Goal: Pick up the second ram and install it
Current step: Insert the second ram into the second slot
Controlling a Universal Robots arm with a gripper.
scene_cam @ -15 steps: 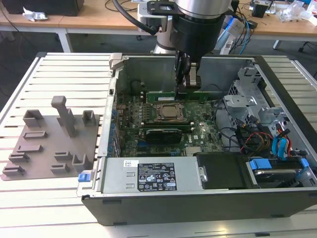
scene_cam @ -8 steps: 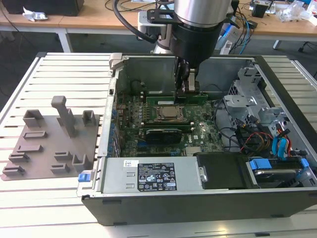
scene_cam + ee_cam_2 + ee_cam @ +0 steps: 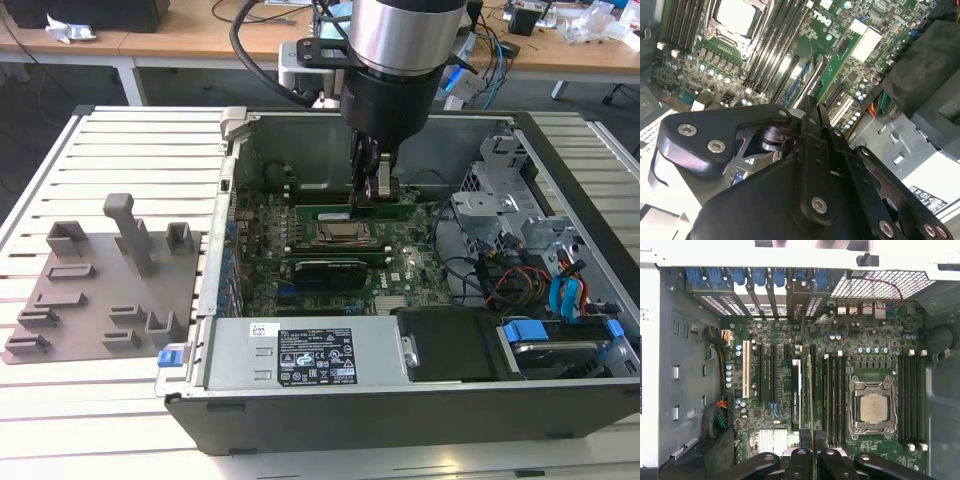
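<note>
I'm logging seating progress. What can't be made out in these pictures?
The slot beneath the second ram: first wrist view, the edge-on stick hides it.
The middle of the stick's upper edge: exterior view, the tool covers it.
Grip contact: second wrist view, tool's body blocks it.

The second ram (image 3: 810, 390), seen edge-on, is a glossy green circuit board. The gripper (image 3: 812, 442) has links of matt black metal (bright steel-looking screw heads dot them in the second wrist view). The processor lid (image 3: 874, 407) is dull brushed metal. The case wall (image 3: 300, 150) is flat grey sheet metal. The fixture plate (image 3: 100, 290) looks like matt grey plastic, though that is hard to judge. The slatted table (image 3: 130, 150) has a pale satin sheen.
</note>
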